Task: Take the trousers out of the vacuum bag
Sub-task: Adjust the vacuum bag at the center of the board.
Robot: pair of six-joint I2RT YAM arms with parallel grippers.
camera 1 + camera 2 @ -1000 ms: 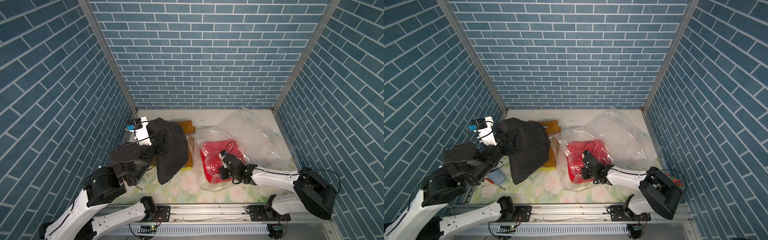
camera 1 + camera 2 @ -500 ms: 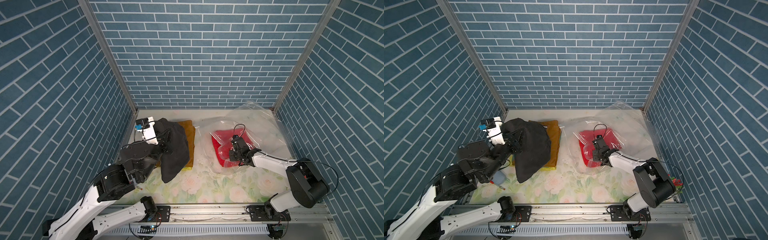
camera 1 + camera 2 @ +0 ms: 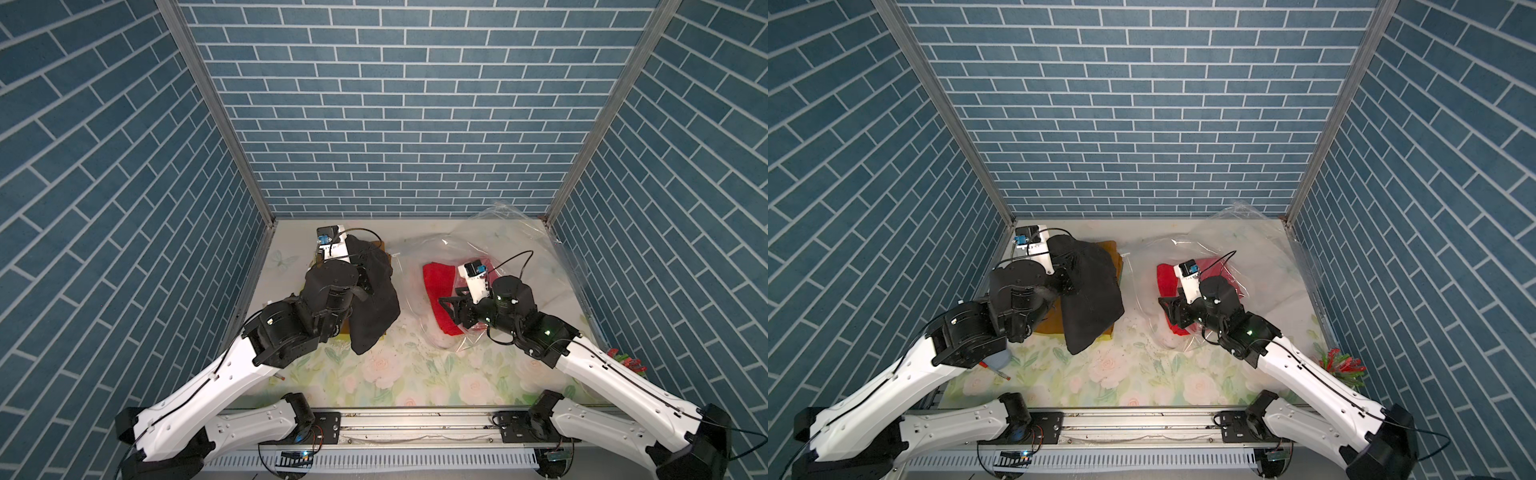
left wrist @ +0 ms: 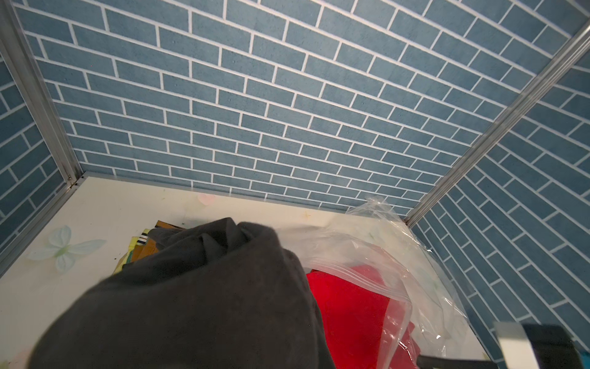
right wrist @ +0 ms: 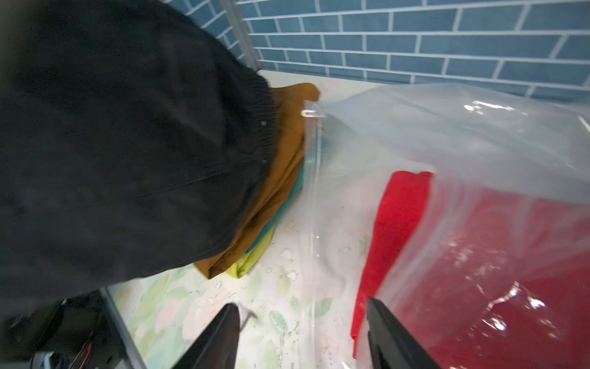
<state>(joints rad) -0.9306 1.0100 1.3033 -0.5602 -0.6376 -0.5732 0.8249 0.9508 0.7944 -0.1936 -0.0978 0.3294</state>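
Since one second ago, the vacuum bag [image 3: 490,249] and the red trousers [image 3: 436,276] inside it have shifted from the front of the desk [image 3: 395,374] toward its rear. The right gripper [image 5: 300,303] has gone from closed to jaws spread wide.

1. Right gripper: the jaws hold nothing. They are poised over the bag's mouth, one finger above the floral desk cover and the other above red cloth under film.
2. Vacuum bag: clear, crinkled, glossy plastic. A straight zip strip [image 5: 314,191] runs along the edge that faces the garment stack.
3. Red trousers: a flat, matte, rectangular fold, lying inside the bag behind the zip strip.
4. Left gripper [image 3: 1068,268]: the jaws are pressed together on the black trousers [image 3: 374,307]. These hang as a limp, matte drape with a ribbed waistband [image 5: 268,127].
5. Stack: folded mustard-brown trousers [image 5: 287,153] lie over green and lime-yellow layers. The stack is outside the bag, just beside the zip strip and partly under the black drape.
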